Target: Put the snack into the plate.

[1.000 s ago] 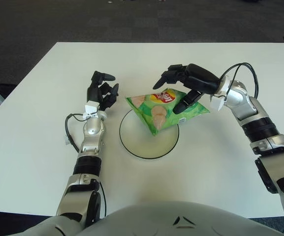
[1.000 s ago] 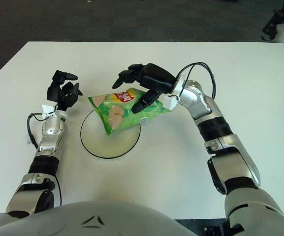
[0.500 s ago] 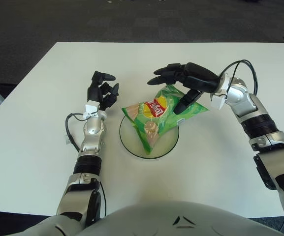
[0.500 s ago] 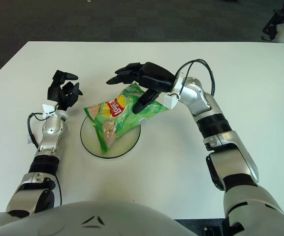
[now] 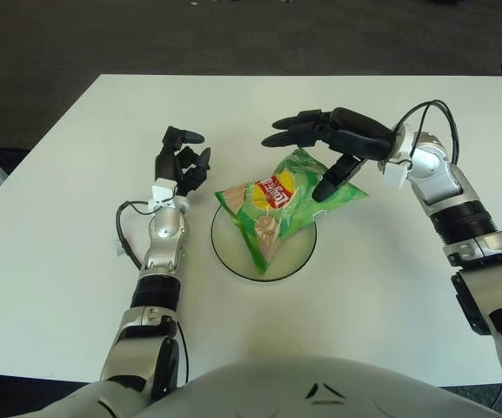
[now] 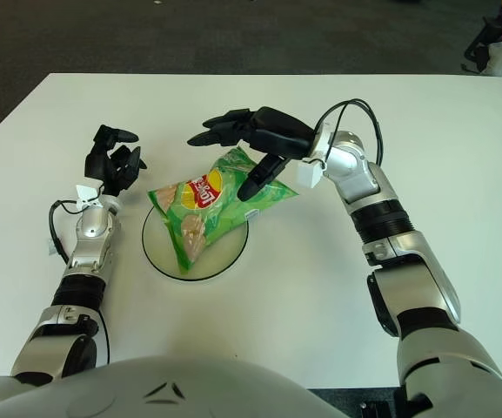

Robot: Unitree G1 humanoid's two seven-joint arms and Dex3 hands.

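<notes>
Fingers (image 5: 296,136) of the right hand (image 5: 333,144) are spreading wide above the bag (image 5: 278,205) and are pinching nothing; the thumb is pointing down just beside the bag's far corner, and whether it is touching the foil cannot be told. The snack, a green chip bag, is lying tilted across the plate (image 5: 230,257): its near end is sitting inside the plate, while its far right corner is hanging past the rim toward the right hand. The plate is standing on the white table (image 5: 59,209).

The left hand (image 5: 179,164) is showing to the left of the plate, apart from it, its fingers loosely curled and holding nothing.

The placing seems to be nearly done, but several things could go wrong. The bag is light and puffy, and part of it is resting beyond the rim, so it may slide or tip off toward the right. If the right hand is pulling back low, the thumb may be catching the corner and dragging the bag out of the plate. A push on the bag could also be shifting the plate itself.
</notes>
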